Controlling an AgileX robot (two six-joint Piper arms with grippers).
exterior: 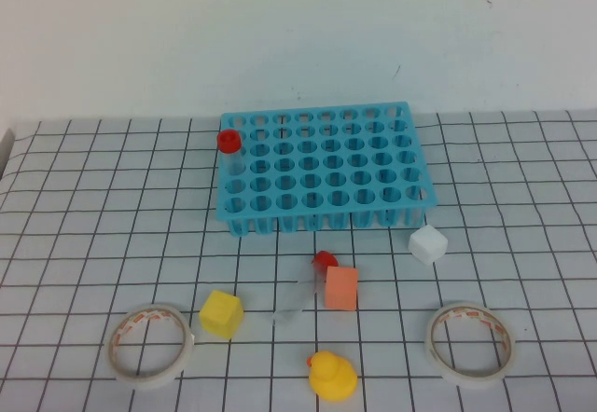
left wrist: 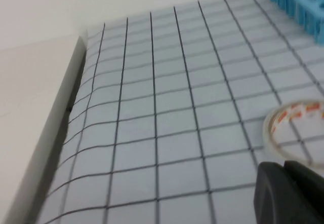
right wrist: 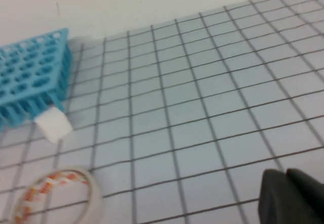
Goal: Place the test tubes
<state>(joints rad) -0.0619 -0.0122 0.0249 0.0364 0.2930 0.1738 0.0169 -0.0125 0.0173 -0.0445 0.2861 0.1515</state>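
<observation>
Left gripper (left wrist: pixel 286 183): jaws closed on nothing, touching no object, poised low over bare grid-lined table (exterior: pixel 93 226) at the robot's left; it appears only in its own wrist view, with the left tape roll (exterior: pixel 145 316) just beyond it. Right gripper (right wrist: pixel 287 188): jaws likewise closed and empty, over bare table at the robot's right and visible only in its own wrist view, with the right tape roll (exterior: pixel 471 310), the white cube (exterior: pixel 428 244) and one end of the rack (exterior: pixel 322 165) farther off. Neither arm enters the high view. Toward the table's middle, the lying test tube (exterior: pixel 297 298) rests on its side, clear body toward the robot and red cap toward the rack, the cap just beside a rear corner of the orange cube (exterior: pixel 341 288). The yellow cube (exterior: pixel 221 314) sits to the left of this tube, near the left tape roll; the yellow duck (exterior: pixel 332 376) sits nearest the robot, between the two rolls. The blue rack stands behind these objects, the white cube near its front right corner. The upright test tube (exterior: pixel 230 156), also red-capped, stands in a hole of the rack's left-most column.
</observation>
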